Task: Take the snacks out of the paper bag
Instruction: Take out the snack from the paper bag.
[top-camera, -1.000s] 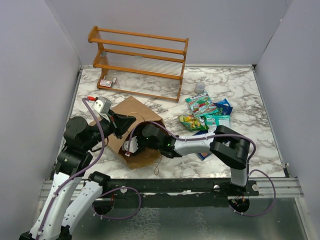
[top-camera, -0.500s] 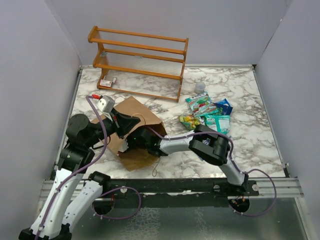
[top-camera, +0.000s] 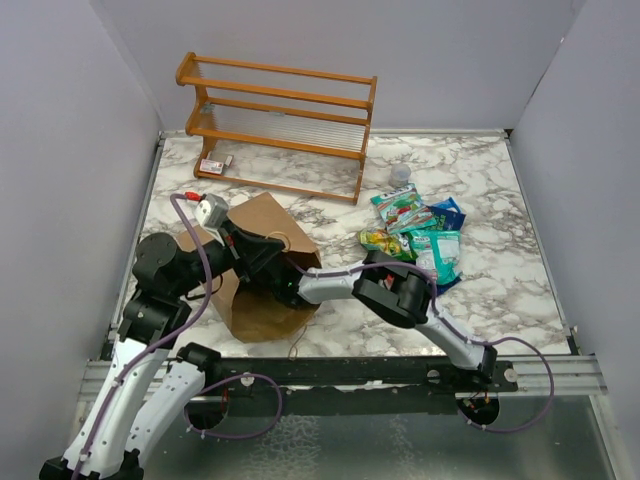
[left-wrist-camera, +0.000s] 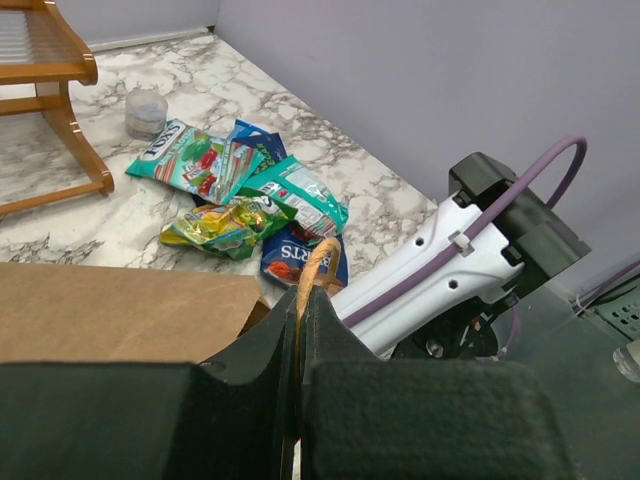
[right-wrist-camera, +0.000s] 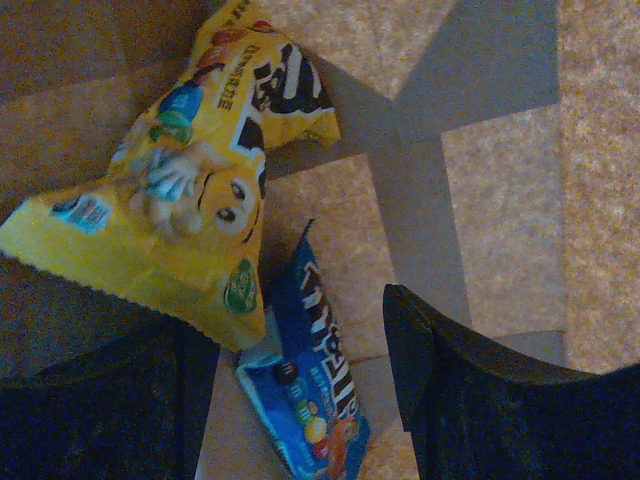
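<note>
The brown paper bag (top-camera: 268, 222) lies on its side at the table's left. My left gripper (top-camera: 244, 248) is shut on its twisted paper handle (left-wrist-camera: 318, 262) and holds the mouth open. My right gripper is out of sight inside the bag in the top view; only its arm (top-camera: 335, 284) shows. In the right wrist view the right gripper (right-wrist-camera: 300, 375) is open inside the bag, its fingers either side of a blue candy packet (right-wrist-camera: 310, 390). A yellow candy packet (right-wrist-camera: 175, 205) lies just beyond. Several snacks (top-camera: 415, 228) lie in a pile on the table to the right.
A wooden rack (top-camera: 280, 115) stands at the back. A small red-and-white packet (top-camera: 212, 165) lies by its left foot. A clear plastic cup (top-camera: 400, 175) stands behind the snack pile. Grey walls close in the table on three sides.
My right arm has reached further left, deeper into the bag, and its gripper is now hidden from above. The left gripper keeps its hold on the handle.
</note>
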